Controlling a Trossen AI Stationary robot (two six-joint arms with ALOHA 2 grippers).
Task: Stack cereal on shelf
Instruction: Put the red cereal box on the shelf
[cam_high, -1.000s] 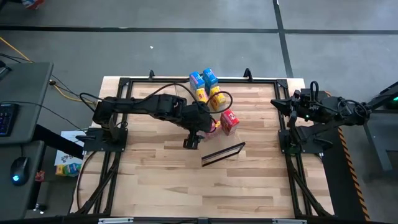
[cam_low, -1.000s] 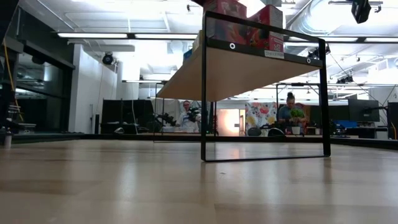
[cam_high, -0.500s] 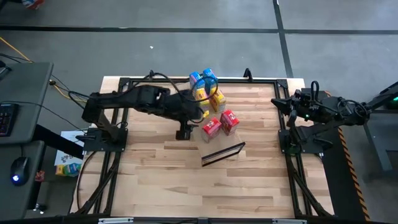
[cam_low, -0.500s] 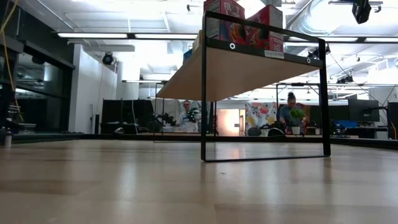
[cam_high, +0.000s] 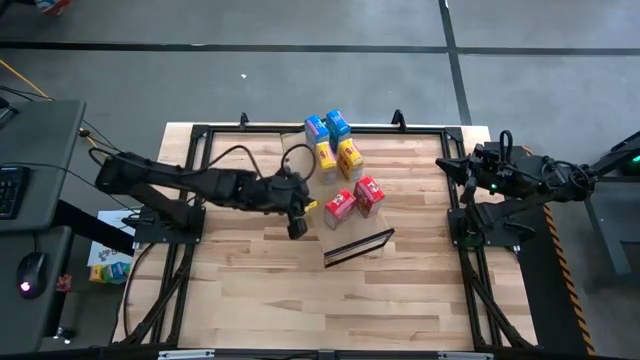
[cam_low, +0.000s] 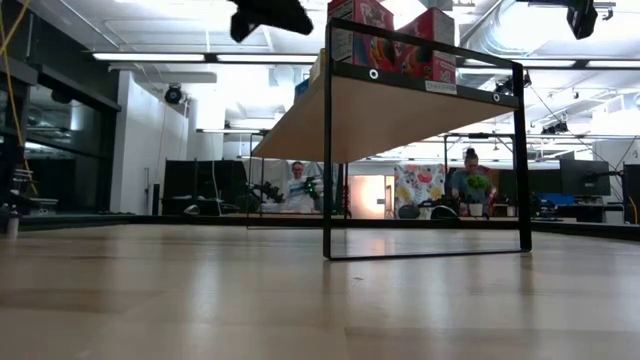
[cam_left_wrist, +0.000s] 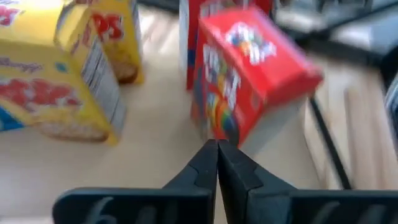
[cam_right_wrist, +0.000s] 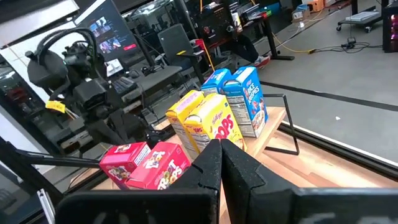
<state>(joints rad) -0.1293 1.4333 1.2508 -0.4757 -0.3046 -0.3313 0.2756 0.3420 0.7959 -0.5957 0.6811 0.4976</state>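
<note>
The left end effector (cam_high: 297, 228) is held above the tabletop (cam_high: 250, 290), its fingers pressed together with nothing between them, just beside the two red cereal boxes (cam_high: 353, 199). In the left wrist view, a red box (cam_left_wrist: 245, 71) stands closest, with the yellow boxes (cam_left_wrist: 59, 71) off to one side. The two yellow boxes (cam_high: 338, 157) and two blue boxes (cam_high: 327, 127) are grouped toward the tabletop's far edge. The shelf (cam_low: 400, 105), seemingly, carries all six. The right end effector (cam_right_wrist: 219, 155) is parked at the tabletop's right edge, fingers together and empty.

Glossy printed cardboard cereal (cam_high: 340, 160); tan matt shelf (cam_low: 390, 112); wood tabletop (cam_high: 300, 290).
</note>
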